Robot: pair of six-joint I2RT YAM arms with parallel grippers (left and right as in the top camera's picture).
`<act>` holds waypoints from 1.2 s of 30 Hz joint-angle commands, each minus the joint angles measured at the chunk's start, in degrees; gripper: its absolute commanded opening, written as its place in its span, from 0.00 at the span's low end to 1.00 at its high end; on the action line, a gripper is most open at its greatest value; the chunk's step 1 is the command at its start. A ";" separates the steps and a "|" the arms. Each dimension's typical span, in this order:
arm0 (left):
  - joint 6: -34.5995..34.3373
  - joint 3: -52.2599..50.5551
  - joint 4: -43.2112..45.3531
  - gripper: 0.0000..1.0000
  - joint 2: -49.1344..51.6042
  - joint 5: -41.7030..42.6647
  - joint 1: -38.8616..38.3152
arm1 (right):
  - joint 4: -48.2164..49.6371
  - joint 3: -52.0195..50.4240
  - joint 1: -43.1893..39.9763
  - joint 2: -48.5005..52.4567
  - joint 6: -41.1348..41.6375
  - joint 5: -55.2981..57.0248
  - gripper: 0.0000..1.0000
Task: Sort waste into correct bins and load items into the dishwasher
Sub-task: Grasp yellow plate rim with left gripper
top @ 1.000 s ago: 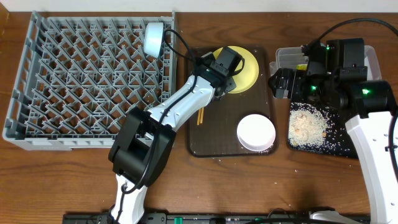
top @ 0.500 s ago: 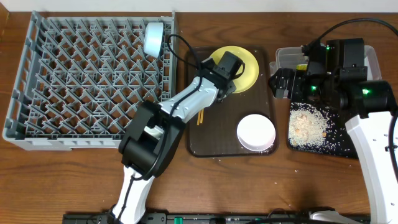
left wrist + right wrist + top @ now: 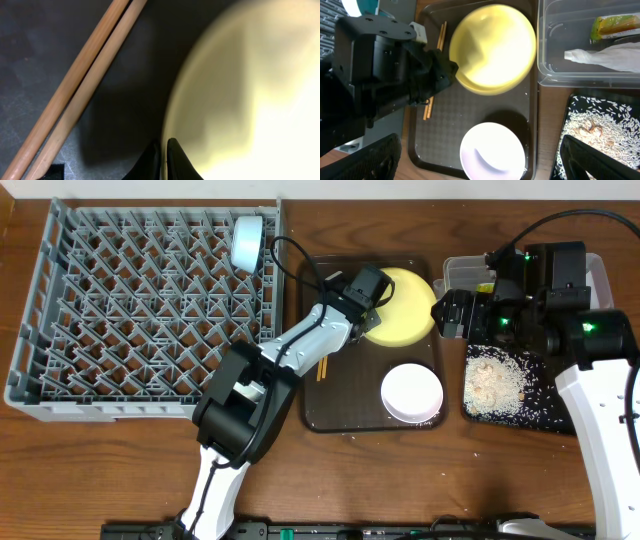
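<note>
Yellow plate (image 3: 405, 308): round, found at the far right end of the dark brown serving tray (image 3: 345, 402), its right edge reaching the tray's right rim. Whether it is lifted clear of the tray floor cannot be told. Its left rim is pinched by the left gripper (image 3: 368, 298); in the left wrist view the two black fingertips (image 3: 150, 160) are seen pressed close together with the thin pale rim caught between them.

Wooden chopsticks (image 3: 75, 100): one pair, laid side by side on the tray just left of the plate, partly hidden under the left arm from above.

White bowl (image 3: 411, 392): set upright on the near right part of the same tray, near the plate but apart from it.

Light blue bowl (image 3: 247, 242): stood on edge among the pegs at the far right corner of the grey dish rack (image 3: 120, 330).

Right gripper (image 3: 447, 313): held above the gap between tray and bins, fingers (image 3: 370, 157) spread wide, nothing between them.

Clear tub (image 3: 555, 75): placed right of the tray; a green-and-orange wrapper (image 3: 615, 25) and crumpled white paper (image 3: 600, 55) are contained in it.

Black tray (image 3: 545, 408): placed nearer than the tub, scattered with rice scraps (image 3: 495, 380).

Wooden table (image 3: 100, 470): everything is borne by it.
</note>
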 commanded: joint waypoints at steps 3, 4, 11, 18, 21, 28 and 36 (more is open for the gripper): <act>0.96 -0.13 -0.28 0.08 0.74 -0.81 0.09 | -0.09 0.26 -0.31 0.07 -0.72 0.15 0.99; 1.27 -0.11 -0.24 0.07 0.74 -0.83 0.11 | -0.09 0.26 -0.31 0.07 -0.72 0.15 0.99; 9.88 -0.11 -0.39 0.07 -2.25 -0.72 1.62 | -0.09 0.26 -0.31 0.07 -0.72 0.15 0.99; 21.49 -0.11 -1.44 0.07 -7.45 -0.72 2.08 | -0.09 0.26 -0.31 0.07 -0.72 0.15 0.99; 22.67 -0.11 -2.01 0.07 -8.52 -0.74 2.08 | -0.09 0.26 -0.31 0.07 -0.72 0.15 0.99; 18.43 -0.13 -3.02 0.23 -8.04 -0.74 2.03 | -0.09 0.26 -0.31 0.07 -0.72 0.15 0.99; 15.93 -0.13 -1.95 0.44 -3.13 -0.76 1.99 | -0.09 0.26 -0.31 0.07 -0.72 0.15 0.99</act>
